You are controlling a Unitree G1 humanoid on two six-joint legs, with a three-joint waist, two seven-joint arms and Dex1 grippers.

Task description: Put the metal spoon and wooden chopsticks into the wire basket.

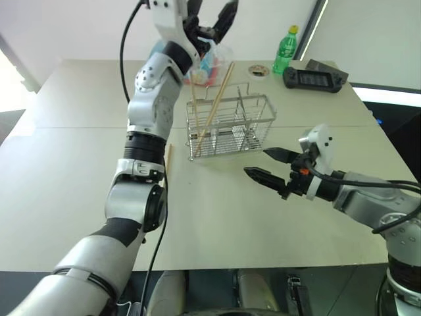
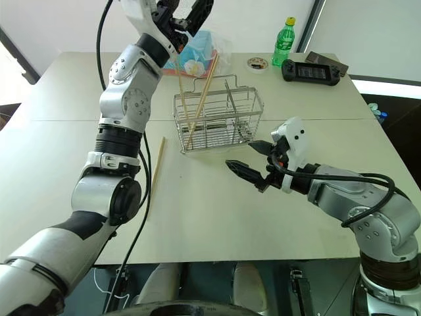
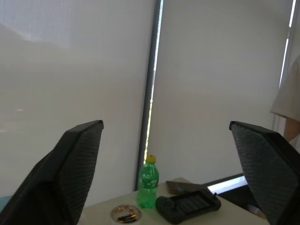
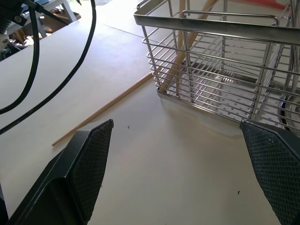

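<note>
The wire basket (image 2: 218, 122) is standing on the pale table (image 2: 59, 151), a little beyond its middle. Two wooden chopsticks (image 2: 199, 103) are leaning inside the basket's left compartment, their upper ends sticking out above the rim and crossing each other. A third chopstick (image 2: 156, 166) is lying flat on the table just left of the basket, apart from it (the right wrist view shows it running up close to the basket's near corner). I cannot make out the metal spoon.

The left gripper (image 1: 212, 18) is hovering high above the basket's far left side, its fingers spread wide and holding nothing. The right gripper (image 2: 253, 162) is hanging well above the table near the basket's near right corner, fingers likewise parted and empty.

At the table's far edge a green bottle (image 2: 283, 41) and a black game controller (image 2: 314, 69) are sitting.
</note>
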